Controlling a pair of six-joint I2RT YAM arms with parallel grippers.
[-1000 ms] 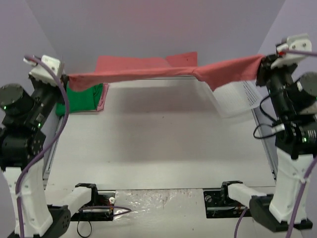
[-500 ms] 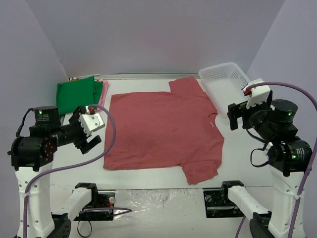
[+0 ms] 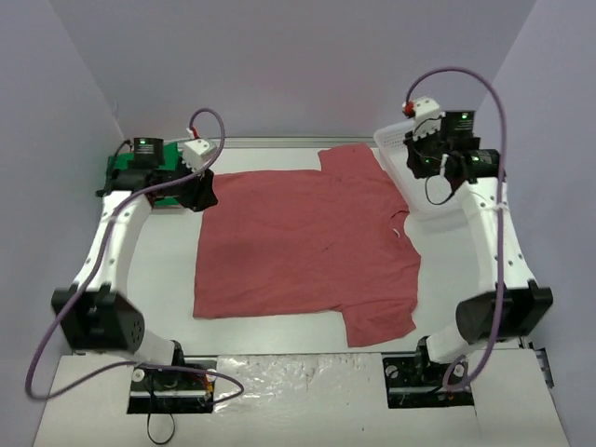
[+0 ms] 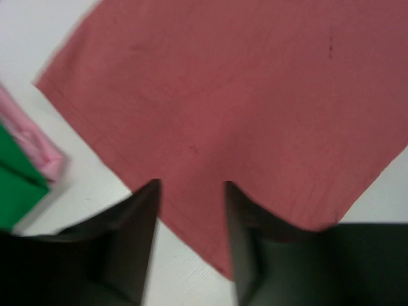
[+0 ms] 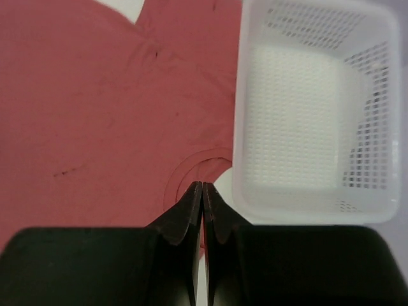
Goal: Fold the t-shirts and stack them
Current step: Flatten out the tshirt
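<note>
The dusty-red t-shirt (image 3: 307, 247) lies spread flat in the middle of the table, collar to the right. My left gripper (image 3: 204, 194) is open over its far left corner. In the left wrist view the gripper (image 4: 191, 191) has the shirt's edge (image 4: 242, 108) showing between its fingers. The green t-shirt (image 4: 14, 188) and the pale pink t-shirt (image 4: 35, 137) lie just left of that corner. In the top view the green shirt (image 3: 114, 173) is mostly hidden by the left arm. My right gripper (image 5: 202, 186) is shut and empty above the red shirt's collar (image 5: 191, 167).
The white mesh basket (image 5: 239, 127) stands right of the collar, close beside the right gripper, at the far right of the table (image 3: 424, 207). The back wall runs just behind the shirts and the basket. Bare table lies in front of the red shirt.
Both arms have reached from the near sides to the far side of the table: the left to the red shirt's far left corner, the right to the collar by the basket. The shirt lies still.
</note>
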